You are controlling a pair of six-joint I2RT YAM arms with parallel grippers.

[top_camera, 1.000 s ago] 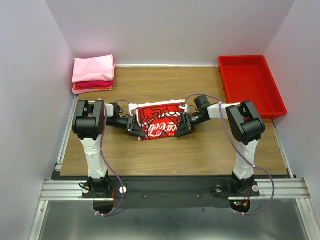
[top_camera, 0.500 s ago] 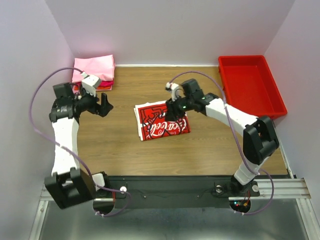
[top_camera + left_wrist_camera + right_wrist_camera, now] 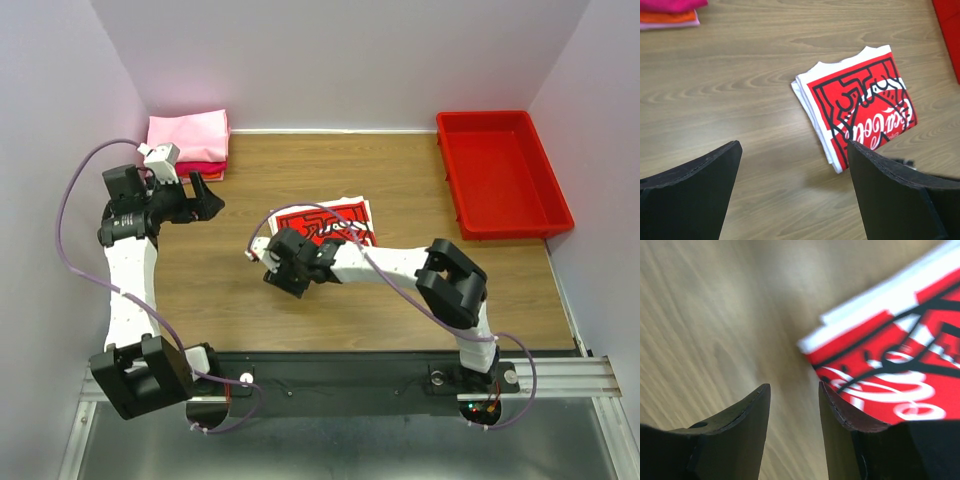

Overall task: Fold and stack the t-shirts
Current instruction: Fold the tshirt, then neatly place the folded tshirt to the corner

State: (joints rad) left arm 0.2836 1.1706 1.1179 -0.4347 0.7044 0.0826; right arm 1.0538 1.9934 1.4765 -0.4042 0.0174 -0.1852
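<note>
A folded white t-shirt with a red printed graphic lies on the wooden table near its middle; it also shows in the left wrist view as the white t-shirt and close up in the right wrist view as the same shirt. Folded pink and red t-shirts are stacked at the back left. My right gripper sits low at the white shirt's front-left corner, jaws apart over bare wood, with one finger beside the shirt's edge. My left gripper hovers open near the stack, holding nothing.
A red plastic tray stands at the back right; its corner shows in the left wrist view as the tray. The edge of the pink and red stack shows at that view's top left. White walls enclose the table on three sides.
Both grippers have let go of the white shirt. The left arm swung away to the left and opened wide. The right gripper moved from the shirt's right side to its front-left corner.
</note>
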